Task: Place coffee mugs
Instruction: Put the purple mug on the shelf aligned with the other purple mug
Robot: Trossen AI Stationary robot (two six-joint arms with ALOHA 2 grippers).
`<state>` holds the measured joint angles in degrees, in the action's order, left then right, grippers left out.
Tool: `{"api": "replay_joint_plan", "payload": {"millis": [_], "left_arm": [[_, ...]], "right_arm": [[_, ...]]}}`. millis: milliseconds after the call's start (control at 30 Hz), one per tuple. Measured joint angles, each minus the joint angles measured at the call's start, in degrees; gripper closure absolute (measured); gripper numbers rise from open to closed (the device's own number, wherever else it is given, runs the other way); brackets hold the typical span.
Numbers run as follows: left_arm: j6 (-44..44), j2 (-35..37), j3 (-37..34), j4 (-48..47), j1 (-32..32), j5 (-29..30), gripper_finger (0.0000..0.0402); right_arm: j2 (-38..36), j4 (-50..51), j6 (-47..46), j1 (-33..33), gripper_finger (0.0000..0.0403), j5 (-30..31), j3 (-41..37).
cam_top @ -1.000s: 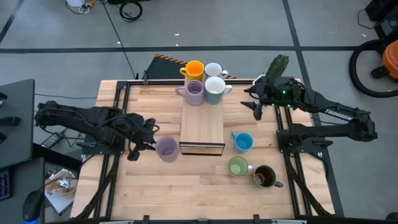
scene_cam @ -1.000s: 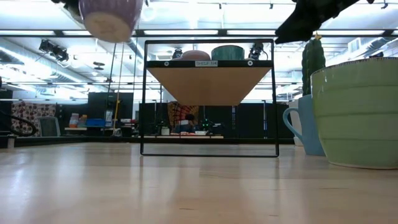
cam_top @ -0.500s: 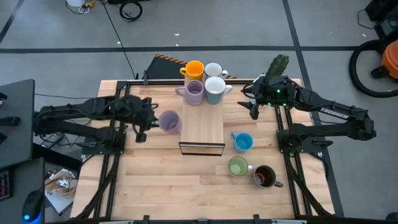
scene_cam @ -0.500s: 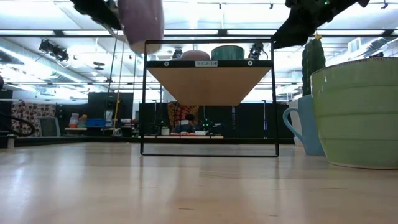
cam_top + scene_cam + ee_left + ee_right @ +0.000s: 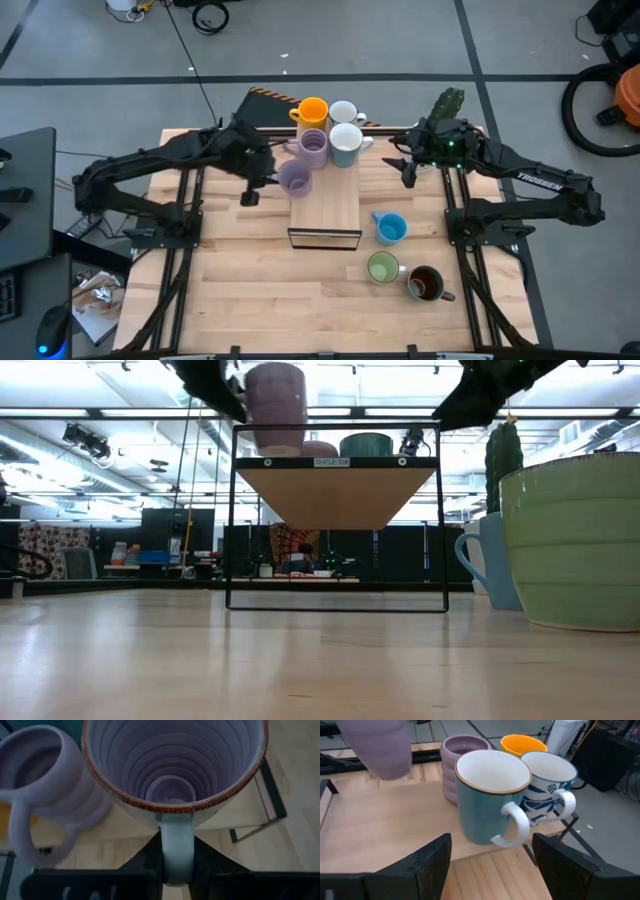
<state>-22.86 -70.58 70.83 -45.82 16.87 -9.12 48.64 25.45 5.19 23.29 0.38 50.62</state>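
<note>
My left gripper (image 5: 270, 175) is shut on a purple mug (image 5: 293, 178), which stands upright over the left edge of the wooden shelf top (image 5: 330, 205); in the low view the mug (image 5: 275, 405) is level with the shelf's top bar. At the shelf's far end stand four mugs: orange (image 5: 313, 110), white patterned (image 5: 343, 112), purple (image 5: 313, 148) and pale teal with a white inside (image 5: 346, 143). On the table right of the shelf stand a blue mug (image 5: 390, 228), a green one (image 5: 382, 268) and a dark brown one (image 5: 425, 284). My right gripper (image 5: 405, 172) hovers open right of the shelf mugs. My left gripper holds the purple mug by its handle (image 5: 177, 847), pinched between the two fingers (image 5: 150, 857). The fingers come from the table's left. The mug is upright with its mouth up; whether its base touches the shelf top, I cannot tell.
A cactus in a pot (image 5: 447, 105) stands at the table's far right corner, behind my right arm. The shelf is a black wire frame (image 5: 232, 520) with a wooden top. The near half of the shelf top and the table's near left are bare wood.
My left gripper has carried the purple mug up from the table's left side, toward the far edge and right, to the shelf's left edge. The mug has turned from tipped, with its base showing in the low view, to upright.
</note>
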Motion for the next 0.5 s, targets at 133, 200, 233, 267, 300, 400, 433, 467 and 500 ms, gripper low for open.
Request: {"api": "replay_joint_plan", "payload": {"millis": [133, 200, 233, 267, 300, 400, 433, 467, 500], "left_arm": [[-0.97, -4.57, 3.15, 0.04, 0.73, -1.34, 0.0345], [-1.49, -6.20, 3.66, 0.10, 0.73, -1.53, 0.0345], [-1.88, -6.92, 3.82, -0.03, 0.71, -1.53, 0.0345], [-2.09, -7.57, 4.00, 0.01, 0.71, -1.61, 0.0345], [-2.11, -8.25, 4.27, 0.10, 0.71, -1.67, 0.0345], [-1.94, -9.60, 4.39, 0.77, 1.10, -1.74, 0.0345], [-1.84, -9.98, 4.39, 0.84, 1.30, -1.70, 0.0345], [-1.76, -10.27, 4.39, 1.23, 1.35, -1.68, 0.0345], [-1.65, -10.56, 4.39, 1.46, 1.44, -1.52, 0.0345]], "right_arm": [[0.00, -0.09, 0.38, 0.00, 0.0119, -0.13, 0.19], [0.00, -0.06, 0.37, 0.00, 0.0119, -0.32, 0.19], [0.00, 0.00, 0.37, -0.01, 0.0119, -0.40, 0.19], [0.00, -0.05, 0.37, -0.13, 0.0119, -0.42, 0.19], [0.00, -0.12, 0.37, -0.31, 0.0119, -0.42, 0.19], [0.00, -0.64, 0.36, -0.69, 0.0119, -0.44, 0.19], [0.00, -0.81, 0.37, -0.85, 0.0119, -0.44, 0.19], [0.00, -1.07, 0.37, -1.04, 0.0119, -0.44, 0.19], [0.00, -1.22, 0.37, -1.21, 0.0119, -0.45, 0.19]]}}
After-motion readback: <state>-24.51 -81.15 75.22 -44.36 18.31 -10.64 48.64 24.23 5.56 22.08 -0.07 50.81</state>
